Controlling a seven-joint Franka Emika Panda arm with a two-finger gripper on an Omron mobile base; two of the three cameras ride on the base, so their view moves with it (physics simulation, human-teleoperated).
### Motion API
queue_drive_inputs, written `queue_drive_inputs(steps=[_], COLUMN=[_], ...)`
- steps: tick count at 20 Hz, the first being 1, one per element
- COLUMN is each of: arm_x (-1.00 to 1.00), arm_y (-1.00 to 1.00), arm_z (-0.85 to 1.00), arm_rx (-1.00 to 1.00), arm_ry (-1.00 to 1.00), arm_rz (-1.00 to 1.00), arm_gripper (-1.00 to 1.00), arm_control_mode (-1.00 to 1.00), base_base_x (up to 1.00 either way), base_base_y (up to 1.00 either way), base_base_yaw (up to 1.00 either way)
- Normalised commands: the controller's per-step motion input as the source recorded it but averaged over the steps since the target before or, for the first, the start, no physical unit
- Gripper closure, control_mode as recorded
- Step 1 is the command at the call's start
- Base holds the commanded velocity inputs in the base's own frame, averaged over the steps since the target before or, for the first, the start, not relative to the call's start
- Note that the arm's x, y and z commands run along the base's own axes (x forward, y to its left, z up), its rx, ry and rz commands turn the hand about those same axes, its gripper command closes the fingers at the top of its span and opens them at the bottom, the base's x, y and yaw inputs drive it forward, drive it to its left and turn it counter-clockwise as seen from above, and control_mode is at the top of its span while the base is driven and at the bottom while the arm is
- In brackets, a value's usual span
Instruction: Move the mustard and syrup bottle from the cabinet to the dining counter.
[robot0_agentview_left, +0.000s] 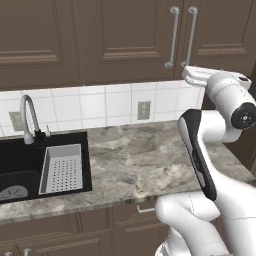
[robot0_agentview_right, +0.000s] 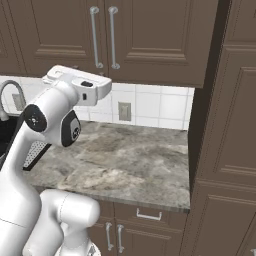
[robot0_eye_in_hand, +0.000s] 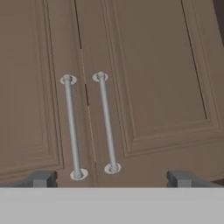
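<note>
**Cabinet shut, bottles out of sight**

Doors of the cabinet are both closed, so whatever it holds cannot be told from here; the mustard and syrup bottle are presumably behind them. The gripper is spread wide and empty, facing the two bar handles, left handle and right handle, which hang side by side on either side of the door seam. It sits raised near the lower edge of the cabinet, above the marbled surface.

The handles look stiff, smooth and thin, standing off the wood on end mounts: best taken at mid-length, fingers either side of one bar only, since the pair sit close together. The door should swing on hinges at its outer edge, so the pull likely needs an arc.

The sink holds a pale strainer tray; nothing else shows in it.
</note>
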Motion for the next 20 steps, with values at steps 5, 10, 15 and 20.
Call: queue_drive_inputs(steps=[5,10,15,20], arm_x=[0.15,0.3,0.31,0.4], arm_y=[-0.04,-0.01,-0.12,-0.19], arm_z=[0.36,0.23,0.13,0.01], arm_rx=[0.0,0.0,0.02,0.04], arm_ry=[-0.02,0.0,0.0,0.0], arm_rz=[0.0,0.0,0.0,0.0], arm_gripper=[-1.0,-1.0,-1.0,-1.0], arm_control_mode=[-1.0,-1.0,-1.0,-1.0], base_base_x=[0.0,0.0,0.0,0.0], base_base_y=[0.0,0.0,0.0,0.0], base_base_yaw=[0.0,0.0,0.0,0.0])
